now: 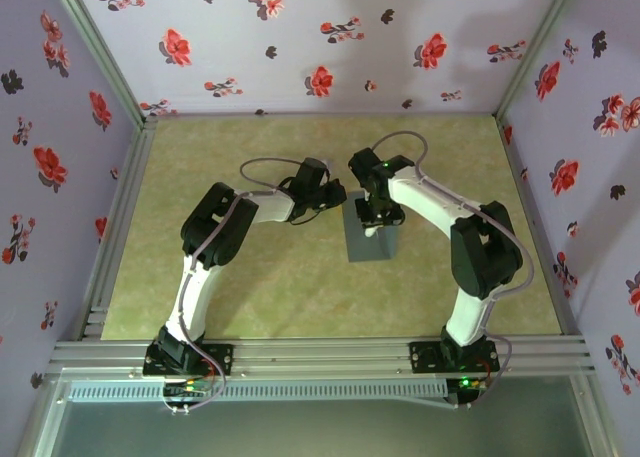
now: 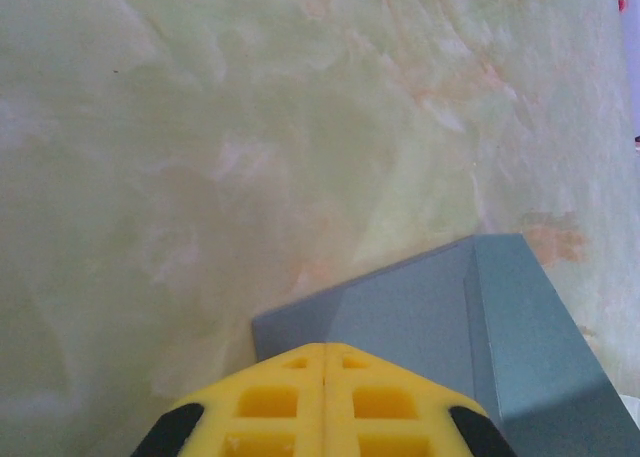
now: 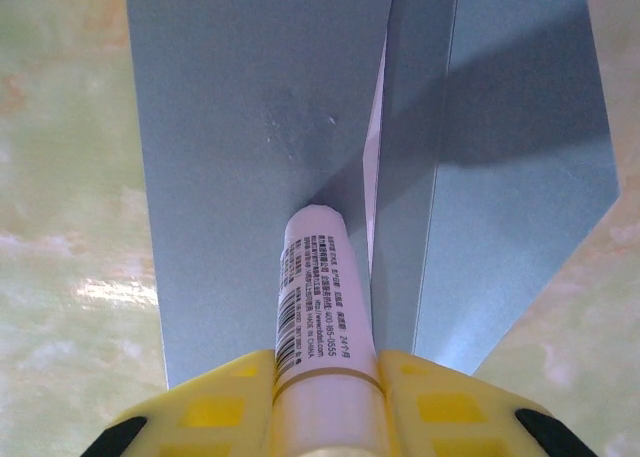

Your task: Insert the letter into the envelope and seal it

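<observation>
Both arms same build: L arm (image 1: 192, 282) & R arm (image 1: 462, 322) w/ white tubular links, black joint housings, black base blocks. Thin grey cable (image 1: 262, 162) runs along each. Small green LED (image 1: 384, 164) on R arm, another at its base. L fingers (image 2: 265, 402) & R fingers (image 3: 440, 407): yellow plastic, grid of square pockets, black rear corners.

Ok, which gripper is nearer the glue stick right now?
Right. The right gripper is clamped on the glue stick, its tip on the envelope; the left gripper sits shut at an envelope corner.
</observation>
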Robot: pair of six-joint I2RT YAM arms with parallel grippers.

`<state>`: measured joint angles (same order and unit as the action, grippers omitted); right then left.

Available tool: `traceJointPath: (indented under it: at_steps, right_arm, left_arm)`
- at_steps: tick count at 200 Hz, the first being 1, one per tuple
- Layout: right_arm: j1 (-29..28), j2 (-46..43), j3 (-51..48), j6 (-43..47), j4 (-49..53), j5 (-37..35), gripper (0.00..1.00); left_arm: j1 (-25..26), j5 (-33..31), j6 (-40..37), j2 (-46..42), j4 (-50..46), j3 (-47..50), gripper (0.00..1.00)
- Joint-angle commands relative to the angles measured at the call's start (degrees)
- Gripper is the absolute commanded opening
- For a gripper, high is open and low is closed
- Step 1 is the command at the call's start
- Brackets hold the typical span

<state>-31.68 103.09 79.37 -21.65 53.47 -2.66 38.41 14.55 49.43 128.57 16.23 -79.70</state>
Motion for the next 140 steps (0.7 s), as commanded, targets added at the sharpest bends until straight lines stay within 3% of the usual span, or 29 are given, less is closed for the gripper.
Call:
traceJointPath:
  at_steps: [1, 106, 140]
  right_arm:
    - [-0.40, 3.55, -2.09, -2.33, -4.70, -1.65, 0.00]
    - [0.48, 10.73, 4.06, -0.67, -5.25, -0.77, 0.00]
    - [0.76, 9.51, 6.34, -0.44, -4.02, -0.81, 0.00]
  left_arm:
    - [1.23, 1.12, 0.78, 2.24, -3.49, 2.09, 0.00]
    - [1.29, 1.45, 0.62, 2.12, -3.48, 2.03, 0.00]
    - [1.29, 1.43, 0.50, 2.25, -3.48, 2.09, 0.00]
